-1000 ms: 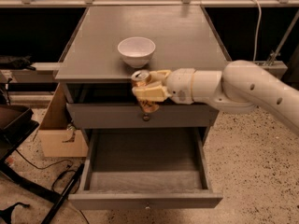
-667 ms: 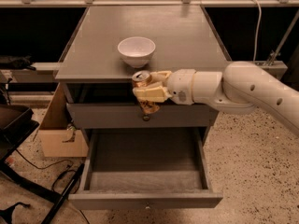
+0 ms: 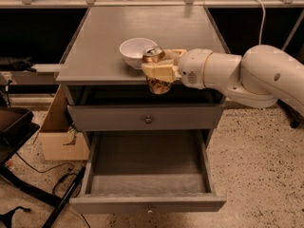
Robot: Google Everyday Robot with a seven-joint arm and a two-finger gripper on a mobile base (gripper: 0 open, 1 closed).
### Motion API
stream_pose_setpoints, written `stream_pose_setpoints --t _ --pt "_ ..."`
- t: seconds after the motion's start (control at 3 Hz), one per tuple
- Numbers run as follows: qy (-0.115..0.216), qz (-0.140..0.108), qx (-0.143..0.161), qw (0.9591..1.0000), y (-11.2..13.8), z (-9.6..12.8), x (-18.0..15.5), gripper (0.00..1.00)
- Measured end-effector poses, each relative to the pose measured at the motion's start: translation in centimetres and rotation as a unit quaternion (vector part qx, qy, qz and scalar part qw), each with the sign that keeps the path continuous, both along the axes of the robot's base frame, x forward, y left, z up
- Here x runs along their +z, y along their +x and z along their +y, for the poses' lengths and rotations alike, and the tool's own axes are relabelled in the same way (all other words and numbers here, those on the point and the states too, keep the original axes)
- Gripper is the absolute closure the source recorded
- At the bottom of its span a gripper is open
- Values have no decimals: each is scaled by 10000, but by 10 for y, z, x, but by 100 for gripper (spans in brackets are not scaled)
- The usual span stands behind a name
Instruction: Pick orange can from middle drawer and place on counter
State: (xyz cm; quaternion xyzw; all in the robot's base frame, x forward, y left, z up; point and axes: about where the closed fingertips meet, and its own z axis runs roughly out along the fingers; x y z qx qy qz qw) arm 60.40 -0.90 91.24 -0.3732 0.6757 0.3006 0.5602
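The orange can (image 3: 158, 85), orange-brown with a silver top and pull tab, is upright in my gripper (image 3: 159, 71), which is shut around its middle. The can hangs at the front edge of the counter (image 3: 142, 27), its top above the counter surface and its bottom below the edge, just right of the white bowl. The middle drawer (image 3: 147, 158) stands pulled open below, and its wood-grain floor is bare. My white arm (image 3: 237, 72) reaches in from the right.
A white round bowl (image 3: 137, 51) sits on the counter near its front edge, close to the can. A partly open drawer with a small knob (image 3: 148, 119) lies between counter and wide-open drawer. A cardboard box (image 3: 59, 137) and cables lie on the floor at left.
My gripper has lifted the can upward and slightly right, from in front of the partly open drawer to the height of the counter edge beside the bowl.
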Motion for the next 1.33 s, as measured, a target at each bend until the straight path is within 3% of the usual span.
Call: stream_pose_setpoints --t 0.33,0.67,1.0,1.33 --pt "309 -242 -605 9974 35 -25 46 100" --pt "706 -485 -1160 9895 88 -51 90 100" --pt "896 -800 -1503 9813 147 -65 114 100" --pt "990 -1139 -1477 9775 200 -63 119 100"
